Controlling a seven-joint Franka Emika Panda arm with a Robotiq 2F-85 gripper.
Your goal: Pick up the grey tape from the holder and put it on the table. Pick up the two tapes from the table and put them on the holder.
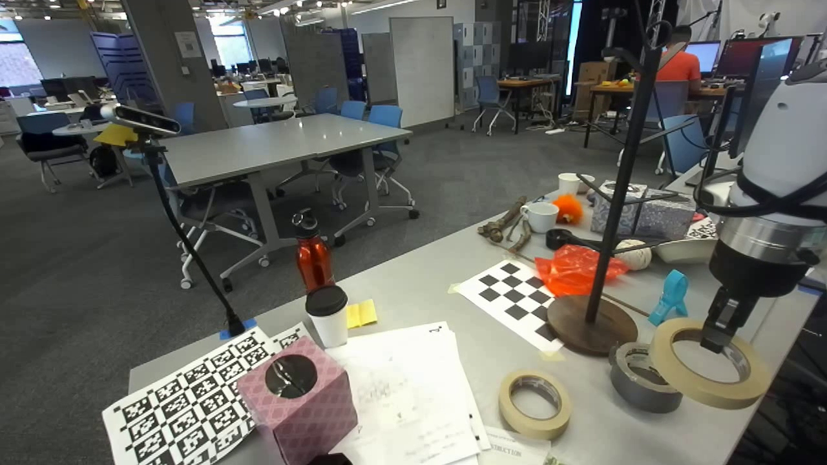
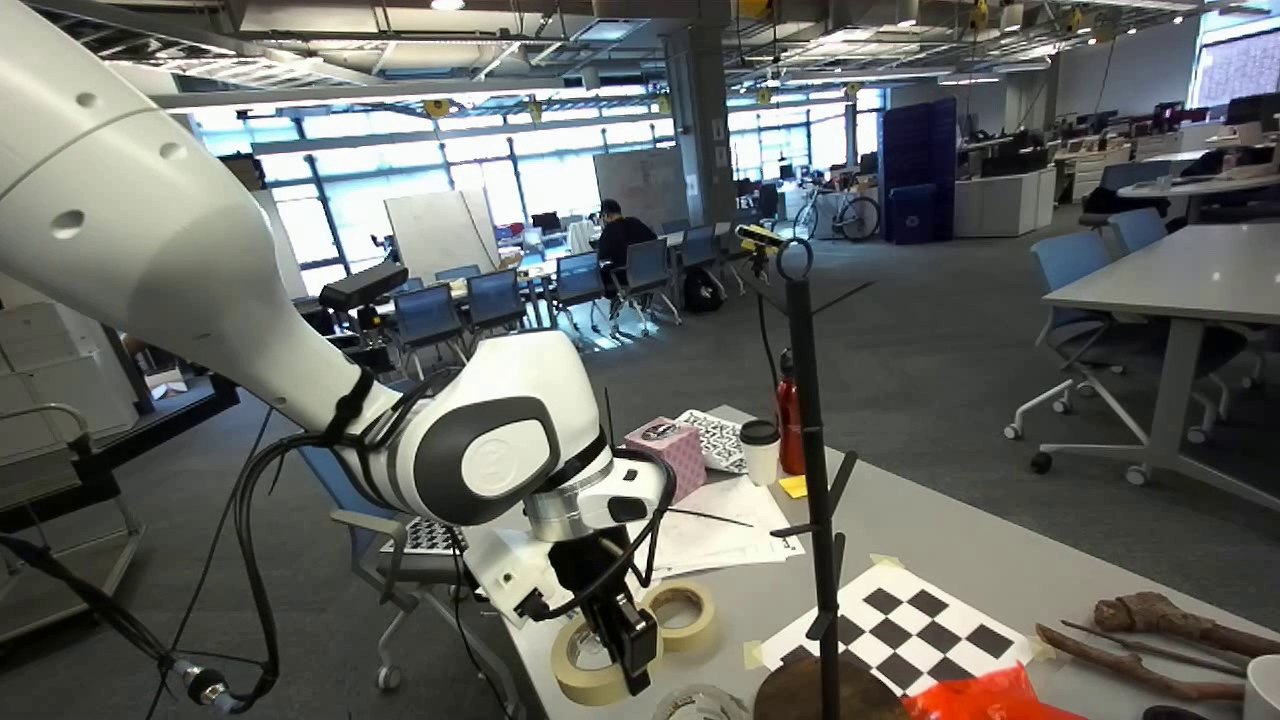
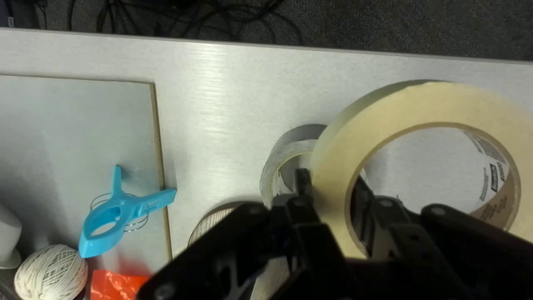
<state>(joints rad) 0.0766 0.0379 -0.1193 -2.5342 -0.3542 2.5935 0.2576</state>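
Masking-tape roll [image 3: 437, 104]: hangs from the pincer [image 3: 332, 186], by the look of it clear of the pale worktop [image 3: 233, 96]; likely light, stiff and hard to harm, not very slippery, though an off-centre hold may let the far side droop.
Best hold: across the ring wall, as now, leaving most of the wide hole free for threading.
Pincer: closed down to the wall's thickness and clasping it, a jaw inside the hole, a jaw outside.
Duct-tape roll [image 1: 639, 391]: flat on the worktop (off the holder, as the task wants); probably the heaviest of the rolls.
Holder [image 1: 621, 187]: upright, its disc base [image 1: 607, 332] just beside that roll, touching or not I cannot tell; its side pegs [image 2: 844, 480] could snag the ring.
Second masking-tape roll [image 1: 535, 426]: farther off, flat on the worktop; should handle alike, so pinch its wall the same way.
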